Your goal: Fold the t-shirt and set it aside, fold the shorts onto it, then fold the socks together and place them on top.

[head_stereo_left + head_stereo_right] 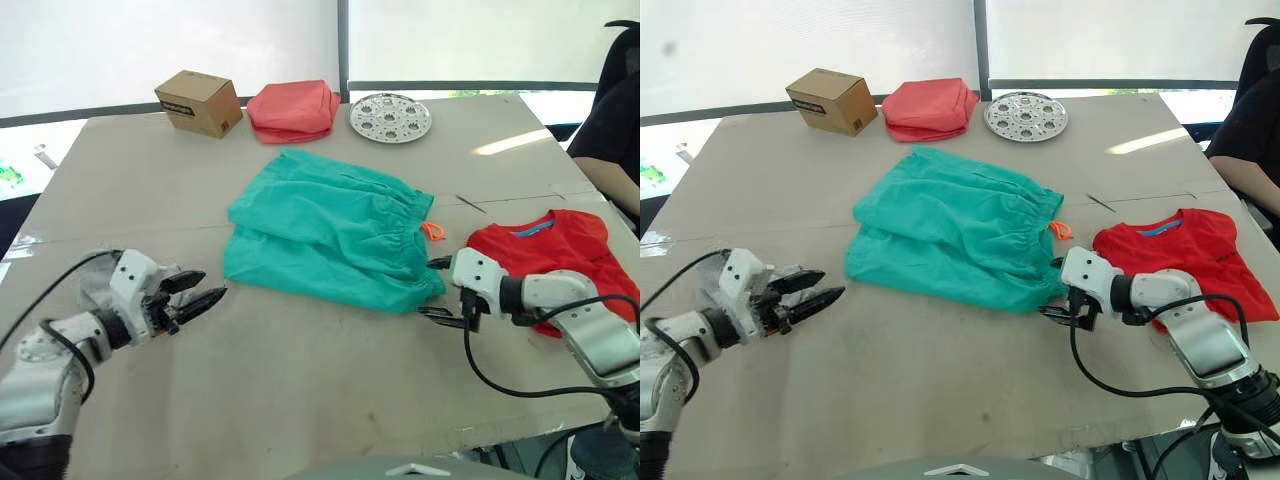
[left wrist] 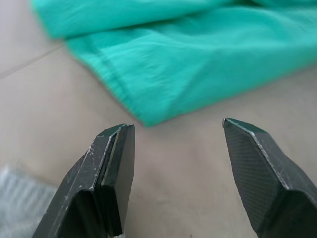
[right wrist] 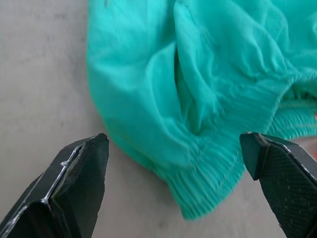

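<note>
The t-shirt [image 1: 560, 250] lies folded just right of the shorts [image 1: 330, 230], which sit mid-bench, unfinished. My left hand [image 1: 195, 297] and right hand [image 1: 440, 290] flank them, fingers apart, empty.

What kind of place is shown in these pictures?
Probably a lab or test room, not a home: a cardboard-covered table under blinded windows, with clothes like the shorts, a cardboard box and a perforated metal disc.

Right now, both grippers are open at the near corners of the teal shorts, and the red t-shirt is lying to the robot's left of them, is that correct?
Not quite: the t-shirt lies to the robot's right of the shorts, as the left eye view shows. The left gripper and right gripper are indeed open at the near corners.
</note>
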Available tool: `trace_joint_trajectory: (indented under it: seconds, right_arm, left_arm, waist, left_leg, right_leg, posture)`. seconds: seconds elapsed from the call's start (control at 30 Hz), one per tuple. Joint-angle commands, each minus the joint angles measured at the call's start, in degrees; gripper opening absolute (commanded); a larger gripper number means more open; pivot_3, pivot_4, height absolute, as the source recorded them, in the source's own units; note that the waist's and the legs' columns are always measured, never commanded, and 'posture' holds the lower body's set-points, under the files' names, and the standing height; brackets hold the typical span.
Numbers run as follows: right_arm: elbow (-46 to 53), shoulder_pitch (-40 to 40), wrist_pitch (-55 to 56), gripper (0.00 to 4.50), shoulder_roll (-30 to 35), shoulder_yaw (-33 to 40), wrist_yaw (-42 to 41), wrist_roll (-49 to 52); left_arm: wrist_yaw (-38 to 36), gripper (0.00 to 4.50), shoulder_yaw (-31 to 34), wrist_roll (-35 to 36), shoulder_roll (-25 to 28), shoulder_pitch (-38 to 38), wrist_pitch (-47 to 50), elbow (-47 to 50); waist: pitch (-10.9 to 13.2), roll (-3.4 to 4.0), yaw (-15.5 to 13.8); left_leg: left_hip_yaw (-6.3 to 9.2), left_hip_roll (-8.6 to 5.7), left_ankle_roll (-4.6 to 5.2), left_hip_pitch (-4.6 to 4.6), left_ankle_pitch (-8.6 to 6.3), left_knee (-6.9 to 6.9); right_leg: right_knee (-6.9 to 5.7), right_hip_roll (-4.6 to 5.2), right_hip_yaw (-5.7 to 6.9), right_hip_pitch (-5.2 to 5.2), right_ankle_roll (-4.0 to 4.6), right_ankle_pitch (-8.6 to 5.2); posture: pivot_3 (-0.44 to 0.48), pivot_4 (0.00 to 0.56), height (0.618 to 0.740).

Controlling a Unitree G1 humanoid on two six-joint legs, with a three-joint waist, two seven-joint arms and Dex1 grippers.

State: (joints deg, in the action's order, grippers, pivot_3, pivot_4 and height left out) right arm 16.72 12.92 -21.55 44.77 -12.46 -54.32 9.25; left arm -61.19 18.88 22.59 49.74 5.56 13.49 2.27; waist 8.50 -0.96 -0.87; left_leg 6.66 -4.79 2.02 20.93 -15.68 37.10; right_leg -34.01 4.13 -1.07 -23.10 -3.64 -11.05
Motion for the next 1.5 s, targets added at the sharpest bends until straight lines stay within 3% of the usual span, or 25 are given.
trace_joint_trajectory:
  seconds: [0.03,0.33,0.47,0.57,0.67,0.77,0.83,0.87,0.97,1.13,1.2,1.27,1.33,1.4,1.5]
  right_arm:
    - [-0.37,1.57,2.42,4.50,0.76,1.09,-1.59,-0.35]
    - [-7.99,8.54,4.57,4.50,0.45,-3.92,-4.85,-5.89]
    - [-10.38,10.12,6.93,4.50,0.09,-5.51,-6.84,-7.17]
    - [-13.41,11.41,7.58,3.61,-1.71,-7.13,-7.32,-8.27]
    - [-14.97,12.00,8.46,2.24,-2.18,-7.24,-7.69,-9.01]
    - [-15.45,11.98,8.85,0.82,-1.84,-5.76,-8.11,-8.50]
    - [-15.05,11.98,8.00,0.03,-1.70,-4.30,-8.38,-7.19]
    - [-14.68,11.95,7.56,0.00,-1.45,-3.57,-8.66,-6.51]
    - [-12.14,10.99,6.28,0.00,0.26,-1.37,-10.48,-3.89]
    - [-0.65,6.44,-2.39,0.00,4.74,6.22,-12.86,5.59]
    - [4.58,3.51,-6.32,0.00,8.15,10.28,-14.15,9.55]
    - [11.07,0.41,-14.29,0.00,13.60,16.32,-17.75,17.85]
    - [15.21,-0.59,-22.43,0.00,18.68,21.56,-20.42,26.32]
    - [15.74,0.77,-25.00,0.00,21.44,22.11,-20.45,28.73]
    - [8.85,10.00,-21.39,0.00,16.90,12.13,-13.26,19.39]
  left_arm:
    - [-4.18,3.05,-4.49,-4.59,1.32,-4.77,-9.62,-5.66]
    - [-11.60,3.05,-18.07,-16.45,0.85,-25.20,-28.31,-30.33]
    - [-14.14,3.05,-21.07,-19.03,1.19,-30.33,-33.87,-38.90]
    - [-14.98,3.12,-24.38,-22.44,0.17,-35.02,-37.60,-46.62]
    - [-16.63,2.33,-26.07,-22.93,-0.60,-37.36,-39.39,-50.07]
    - [-18.89,1.02,-25.90,-21.38,-0.54,-37.66,-37.81,-50.12]
    - [-20.32,0.24,-25.11,-19.60,-0.22,-37.08,-35.40,-49.06]
    - [-21.15,0.06,-24.55,-18.40,0.01,-36.39,-33.37,-47.87]
    - [-24.63,0.06,-22.07,-12.17,1.70,-32.09,-20.50,-38.90]
    - [-30.46,0.06,-15.32,3.29,14.70,-13.25,9.34,-8.03]
    - [-31.30,0.06,-9.58,10.97,21.06,-4.64,18.13,0.91]
    - [-31.31,0.06,0.43,21.95,27.49,5.76,29.04,8.25]
    - [-31.31,0.06,10.41,27.98,29.68,12.49,37.31,12.22]
    - [-31.28,0.06,14.67,27.35,28.74,13.43,39.50,12.92]
    - [-19.06,0.06,7.06,21.13,23.30,2.62,33.24,10.21]
  waist:
    - [0.02,0.04,0.03]
    - [-0.01,-0.04,0.15]
    - [-0.03,-0.03,0.18]
    - [-0.07,-0.05,0.18]
    - [-0.15,0.06,0.18]
    - [-0.19,0.09,0.21]
    - [-0.21,0.07,0.25]
    - [-0.21,0.07,0.31]
    - [-0.18,0.10,0.68]
    - [-0.09,-0.07,2.22]
    - [0.05,-0.07,2.41]
    - [0.21,-0.03,2.17]
    - [0.40,0.15,1.58]
    - [0.53,0.35,1.33]
    - [0.47,0.25,1.48]
  left_leg:
    - [0.00,0.00,0.01,0.00,0.00,0.00]
    - [-0.01,-0.01,0.16,0.06,0.18,0.00]
    - [-0.02,-0.02,0.18,0.04,0.18,0.00]
    - [-0.02,-0.03,0.19,0.00,0.18,0.00]
    - [-0.06,-0.05,0.26,-0.18,0.16,0.03]
    - [-0.11,-0.07,0.29,-0.27,0.15,0.14]
    - [-0.11,-0.07,0.29,-0.27,0.16,0.21]
    - [-0.11,-0.07,0.30,-0.26,0.16,0.22]
    - [-0.11,-0.07,0.30,-0.19,0.16,0.23]
    - [-0.11,-0.01,0.22,0.16,0.17,0.07]
    - [-0.11,0.04,0.36,0.19,0.06,-0.01]
    - [-0.11,0.04,0.44,0.21,-0.06,-0.04]
    - [-0.11,0.04,0.44,0.17,-0.08,0.01]
    - [-0.16,0.04,0.36,0.07,-0.12,0.06]
    - [-0.18,0.11,0.18,-0.27,-0.23,0.03]
  right_leg:
    - [-0.01,0.00,0.00,0.00,0.01,0.00]
    - [-0.04,-0.13,0.01,-0.10,-0.05,0.11]
    - [-0.05,-0.14,0.02,-0.09,-0.04,0.11]
    - [-0.10,-0.14,0.02,-0.08,-0.04,0.11]
    - [-0.26,-0.20,-0.01,0.01,-0.06,0.11]
    - [-0.53,-0.19,-0.07,0.02,-0.10,0.08]
    - [-0.59,-0.20,-0.07,0.02,-0.10,0.08]
    - [-0.59,-0.21,-0.08,0.02,-0.10,0.08]
    - [-0.63,-0.23,-0.09,-0.07,-0.08,0.09]
    - [-0.72,-0.10,-0.08,-0.52,-0.06,0.07]
    - [-0.66,-0.06,-0.10,-0.55,-0.03,0.06]
    - [-0.47,-0.01,-0.05,-0.55,0.00,0.03]
    - [-0.47,0.03,-0.01,-0.48,-0.03,0.01]
    - [-0.40,0.03,0.01,-0.31,-0.07,-0.28]
    - [-0.40,0.17,0.10,-0.03,-0.09,-0.32]
  posture:
    - [0.000,0.150,0.740]
    - [0.000,0.150,0.740]
    - [0.000,0.150,0.740]
    - [0.000,0.150,0.740]
    - [0.000,0.150,0.740]
    - [0.000,0.150,0.740]
    - [0.000,0.150,0.740]
    - [0.000,0.150,0.740]
    - [0.000,0.150,0.740]
    - [0.000,0.150,0.740]
    - [0.000,0.150,0.740]
    - [0.000,0.150,0.740]
    - [0.000,0.150,0.740]
    - [0.000,0.150,0.740]
    - [0.000,0.150,0.740]
